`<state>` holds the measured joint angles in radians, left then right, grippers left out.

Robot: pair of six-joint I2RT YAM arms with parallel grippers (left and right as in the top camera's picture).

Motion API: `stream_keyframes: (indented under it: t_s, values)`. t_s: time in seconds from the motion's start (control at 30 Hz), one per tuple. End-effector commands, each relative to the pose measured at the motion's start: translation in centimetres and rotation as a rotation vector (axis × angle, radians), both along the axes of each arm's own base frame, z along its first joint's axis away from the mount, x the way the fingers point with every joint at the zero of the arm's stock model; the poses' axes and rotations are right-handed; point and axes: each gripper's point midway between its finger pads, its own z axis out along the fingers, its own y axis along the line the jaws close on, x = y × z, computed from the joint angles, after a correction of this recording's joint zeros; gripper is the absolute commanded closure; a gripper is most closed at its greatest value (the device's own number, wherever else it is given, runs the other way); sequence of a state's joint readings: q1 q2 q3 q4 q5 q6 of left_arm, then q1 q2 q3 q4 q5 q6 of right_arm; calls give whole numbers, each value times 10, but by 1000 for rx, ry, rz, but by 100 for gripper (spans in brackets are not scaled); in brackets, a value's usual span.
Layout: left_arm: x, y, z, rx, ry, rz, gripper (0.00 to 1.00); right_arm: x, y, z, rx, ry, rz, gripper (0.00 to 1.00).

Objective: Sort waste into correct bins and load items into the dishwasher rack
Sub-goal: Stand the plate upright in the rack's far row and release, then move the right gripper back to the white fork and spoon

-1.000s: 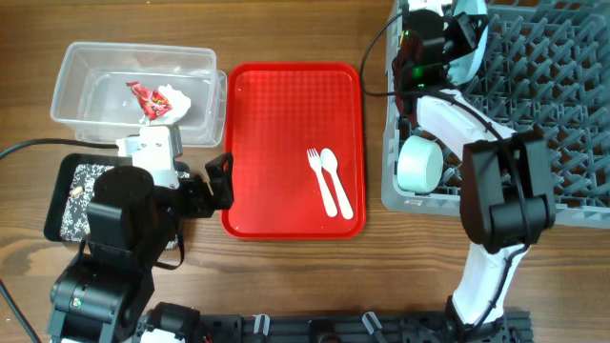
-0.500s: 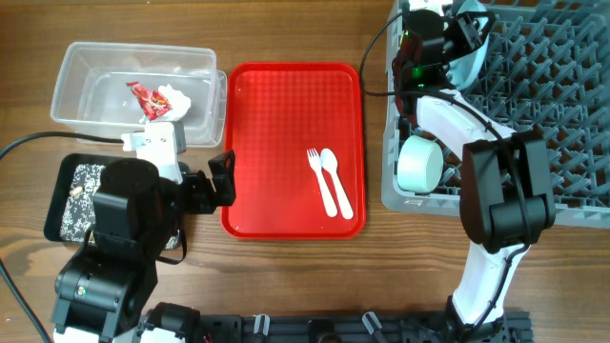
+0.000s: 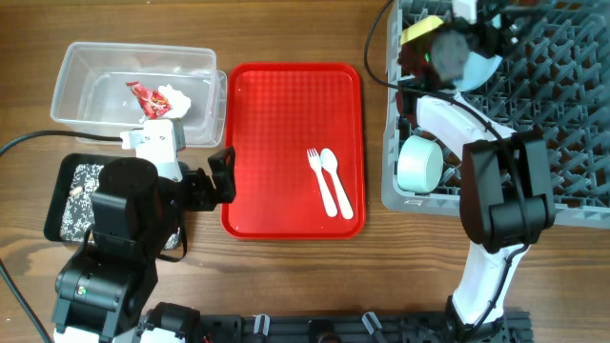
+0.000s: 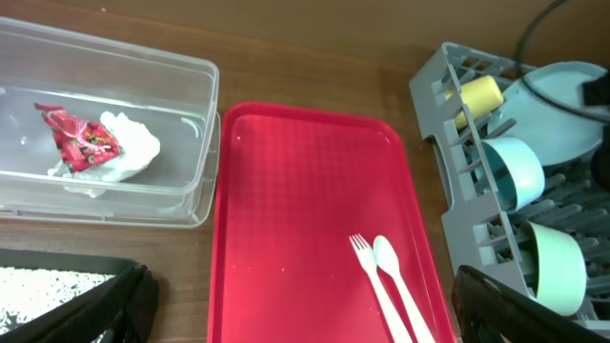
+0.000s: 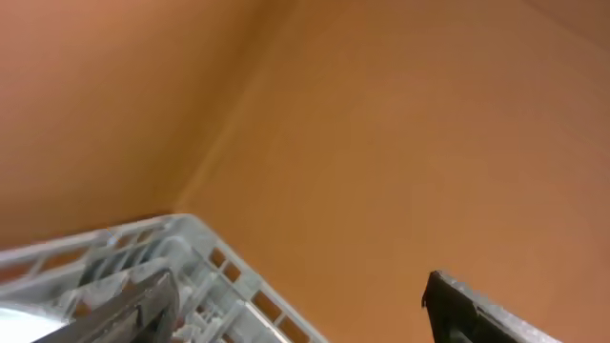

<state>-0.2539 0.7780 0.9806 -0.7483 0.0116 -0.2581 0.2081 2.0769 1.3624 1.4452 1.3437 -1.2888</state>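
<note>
The grey dishwasher rack (image 3: 572,205) fills the right side. It holds a yellow cup (image 4: 474,95), a pale blue plate (image 4: 562,86) and two blue-green bowls (image 4: 510,171) (image 4: 553,267). My right gripper (image 3: 486,19) hangs over the rack's far left corner, beside the plate (image 3: 479,71); it is open, with nothing between the fingers (image 5: 477,305). A white fork (image 3: 319,176) and spoon (image 3: 335,181) lie on the red tray (image 3: 286,124). My left gripper (image 3: 221,176) is open and empty at the tray's left edge. The red-and-white wrapper (image 3: 148,98) lies in the clear tub (image 3: 86,67).
A black tray (image 3: 67,195) with crumbly scraps (image 3: 81,186) sits under my left arm, at the near left. My right arm stretches along the rack's left wall, over a bowl (image 3: 419,164). A black rail runs along the table's front edge.
My right gripper has gone from shut to open and swung towards the rack's back edge, leaving the plate in the rack and uncovering the yellow cup. The left arm shifted slightly.
</note>
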Motion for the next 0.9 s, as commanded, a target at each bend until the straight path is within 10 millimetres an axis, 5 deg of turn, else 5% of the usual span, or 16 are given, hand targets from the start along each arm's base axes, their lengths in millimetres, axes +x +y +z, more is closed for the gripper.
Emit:
stream_keyframes:
  t_s: [0.0,0.17,0.4,0.6,0.73,0.87]
  values:
    - [0,3,2,-7,-6,19,0,-28,-2,-3,43,143,-119,15]
    - [0,3,1,-6,-3,19,0,-38,17,13,49,180,-87,14]
    - [-1,3,0,-5,1,19,0,-62,57,65,93,48,36,0]
    - [-1,3,0,-5,0,19,0,-77,85,102,92,92,138,0]
    - [-1,3,0,-5,0,19,0,-91,107,88,114,175,389,0]
    - [0,3,1,-5,-1,19,0,-123,167,45,452,325,917,0]
